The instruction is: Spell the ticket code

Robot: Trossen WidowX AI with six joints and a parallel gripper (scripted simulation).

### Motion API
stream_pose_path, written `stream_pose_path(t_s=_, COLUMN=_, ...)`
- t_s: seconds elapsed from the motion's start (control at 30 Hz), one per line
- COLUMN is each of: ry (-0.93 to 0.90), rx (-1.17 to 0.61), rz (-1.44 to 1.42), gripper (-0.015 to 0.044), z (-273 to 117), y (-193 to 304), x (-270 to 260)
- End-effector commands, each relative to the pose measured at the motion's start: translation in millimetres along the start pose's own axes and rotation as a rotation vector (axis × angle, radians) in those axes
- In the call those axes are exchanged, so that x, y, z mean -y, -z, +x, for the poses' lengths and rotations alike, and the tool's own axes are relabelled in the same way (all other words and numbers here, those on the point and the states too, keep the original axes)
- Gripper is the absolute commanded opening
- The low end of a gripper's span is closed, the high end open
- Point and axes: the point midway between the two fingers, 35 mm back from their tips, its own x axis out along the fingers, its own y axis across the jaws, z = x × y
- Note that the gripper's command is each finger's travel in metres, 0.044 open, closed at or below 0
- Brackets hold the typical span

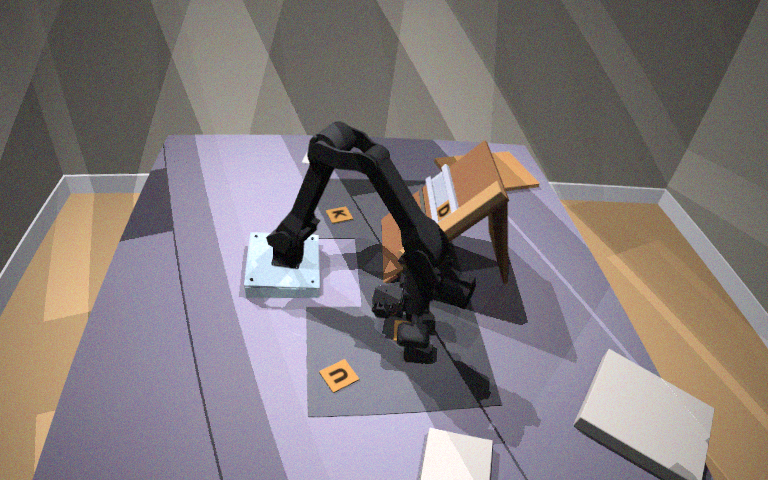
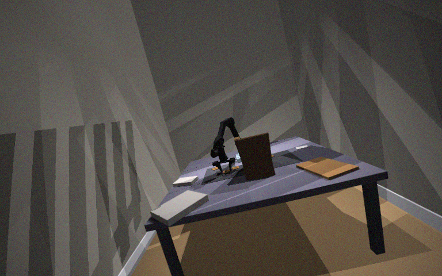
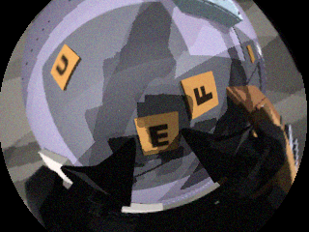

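My gripper [image 1: 399,326] [image 2: 226,171] [image 3: 158,135] is open low over the dark mat [image 1: 453,390], its fingers on either side of the E tile [image 1: 398,330] [image 3: 169,120]; nothing is held. The F tile [image 3: 199,94] lies just beyond the right finger in the wrist view. The U tile [image 1: 339,375] [image 3: 65,67] lies near the mat's front left. The K tile [image 1: 339,214] lies behind the base plate. The D tile [image 1: 443,210] sits in the pale rail [image 1: 449,182] on the tilted brown board [image 1: 475,175] [image 2: 255,156]. No code is readable; the arm hides part of the board.
The pale blue base plate [image 1: 260,271] bears the arm. A white slab [image 1: 651,418] [image 2: 179,206] lies at the front right, a smaller white block [image 1: 457,455] [image 2: 185,180] at the front. A wooden panel [image 1: 515,169] [image 2: 327,167] lies behind the board. A small white piece [image 2: 301,147] lies far back.
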Motion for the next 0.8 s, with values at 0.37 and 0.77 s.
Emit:
stream_pose_path(t_s=0.37, ry=-0.002, rx=0.003, rz=0.002, gripper=0.034, z=0.9, y=-0.7, x=-0.2)
stream_pose_path(t_s=0.77, ry=-0.002, rx=0.003, rz=0.002, gripper=0.03, z=1.4, y=-0.7, x=-0.2)
